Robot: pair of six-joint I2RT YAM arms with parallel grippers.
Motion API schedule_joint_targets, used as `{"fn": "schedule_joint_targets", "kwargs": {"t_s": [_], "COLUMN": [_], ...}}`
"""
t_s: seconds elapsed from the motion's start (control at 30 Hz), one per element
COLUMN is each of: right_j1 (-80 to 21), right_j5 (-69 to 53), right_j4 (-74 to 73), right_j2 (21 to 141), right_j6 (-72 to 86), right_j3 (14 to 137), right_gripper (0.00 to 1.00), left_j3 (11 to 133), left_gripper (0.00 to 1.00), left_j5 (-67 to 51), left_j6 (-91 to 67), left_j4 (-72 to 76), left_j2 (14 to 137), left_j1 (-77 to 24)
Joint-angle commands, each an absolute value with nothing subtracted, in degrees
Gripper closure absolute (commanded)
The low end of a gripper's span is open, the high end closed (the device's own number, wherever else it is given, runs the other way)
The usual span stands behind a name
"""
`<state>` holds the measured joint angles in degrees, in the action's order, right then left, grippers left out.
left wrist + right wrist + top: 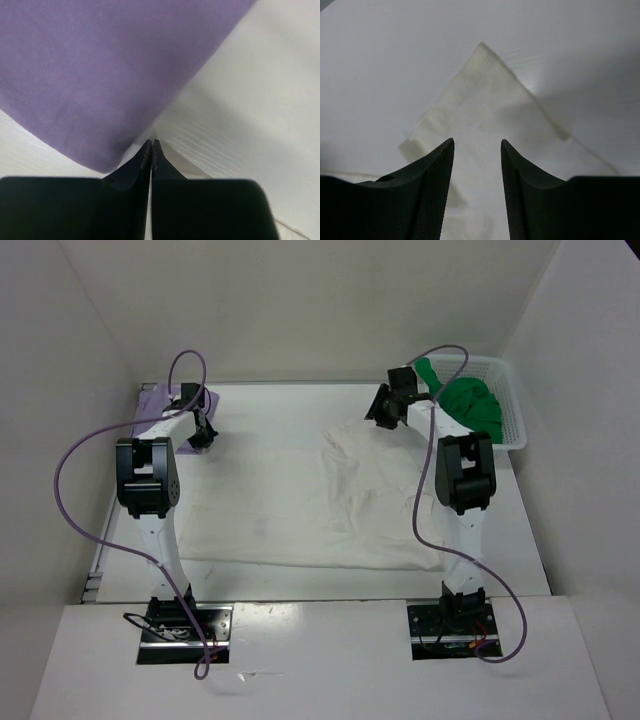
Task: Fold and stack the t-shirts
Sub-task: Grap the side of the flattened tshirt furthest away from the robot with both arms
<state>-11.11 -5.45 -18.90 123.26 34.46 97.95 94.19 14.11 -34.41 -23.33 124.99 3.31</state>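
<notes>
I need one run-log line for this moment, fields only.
left gripper: shut, at lavender t-shirt edge | right gripper: open, over cream t-shirt corner | green t-shirt: in basket

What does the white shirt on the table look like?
The white shirt is soft, creamy cloth, lying mostly flat on the table, with wrinkles and one part folded over. One corner sticks out in a point. The right gripper hangs open over that corner, not holding it.
</notes>
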Motion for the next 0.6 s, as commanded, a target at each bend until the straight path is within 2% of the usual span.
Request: {"fn": "schedule_joint_targets", "kwargs": {"t_s": [0.0,0.13,0.27,0.47,0.53,0.57], "right_j1": [-11.25,-11.25,-11.25,-13.18,-13.18,-13.18], "right_j5": [3.07,6.67,6.68,5.27,5.27,4.66], "right_j4": [-21.0,-24.6,-29.61,-32.52,-33.83,-33.84], "right_j2": [129.08,137.71,145.8,151.87,153.19,153.19], "right_j6": [29.1,27.25,25.31,24.7,24.7,24.7], "right_j3": [107.54,118.01,130.3,137.8,139.3,139.83], "right_gripper": [0.52,0.45,0.45,0.45,0.51,0.57], "left_j3": [94.14,92.99,92.46,91.85,91.85,91.85], "left_gripper": [0.99,1.0,1.0,1.0,1.0,1.0], "left_j5": [13.72,13.1,12.57,12.57,12.04,12.04], "left_j6": [-34.01,-34.01,-34.01,-34.01,-34.01,-34.54], "left_j4": [-24.43,-24.43,-24.43,-24.43,-24.43,-24.43], "left_j2": [121.47,118.48,117.43,117.42,117.42,116.9], "left_j1": [3.08,2.55,1.93,1.93,1.93,1.93]}}
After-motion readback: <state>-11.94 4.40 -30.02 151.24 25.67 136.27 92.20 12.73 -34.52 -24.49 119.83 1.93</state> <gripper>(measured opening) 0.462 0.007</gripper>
